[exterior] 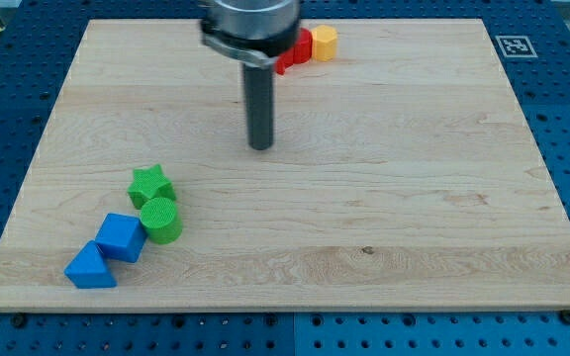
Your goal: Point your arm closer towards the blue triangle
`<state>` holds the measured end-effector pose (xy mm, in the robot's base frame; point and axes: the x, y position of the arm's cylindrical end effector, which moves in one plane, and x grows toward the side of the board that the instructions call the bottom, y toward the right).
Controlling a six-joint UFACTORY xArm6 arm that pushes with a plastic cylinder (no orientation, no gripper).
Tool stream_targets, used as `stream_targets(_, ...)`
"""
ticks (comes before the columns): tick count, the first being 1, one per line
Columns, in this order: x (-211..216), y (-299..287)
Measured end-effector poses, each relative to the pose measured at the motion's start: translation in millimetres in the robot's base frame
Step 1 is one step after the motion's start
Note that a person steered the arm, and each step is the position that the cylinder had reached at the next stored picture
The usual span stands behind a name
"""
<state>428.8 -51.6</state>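
Note:
The blue triangle [89, 267] lies near the view's bottom left corner of the wooden board [384, 198]. A blue cube [120, 236] touches it on its upper right. My tip [261, 146] stands on the board at the view's upper middle, far up and to the right of the blue triangle, touching no block.
A green star [150, 185] and a green cylinder [160, 220] sit just above and right of the blue cube. A red block [297, 49] and a yellow block [324, 42] sit at the view's top, partly behind the arm. A marker tag [512, 45] is at the top right corner.

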Motion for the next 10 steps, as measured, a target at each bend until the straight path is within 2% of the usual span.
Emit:
stream_targets(3, 0, -11)
stream_targets(5, 4, -98)
stream_targets(6, 25, -142)
stream_targets(7, 66, -182)
stream_targets(9, 183, -203)
stream_targets(10, 184, -203)
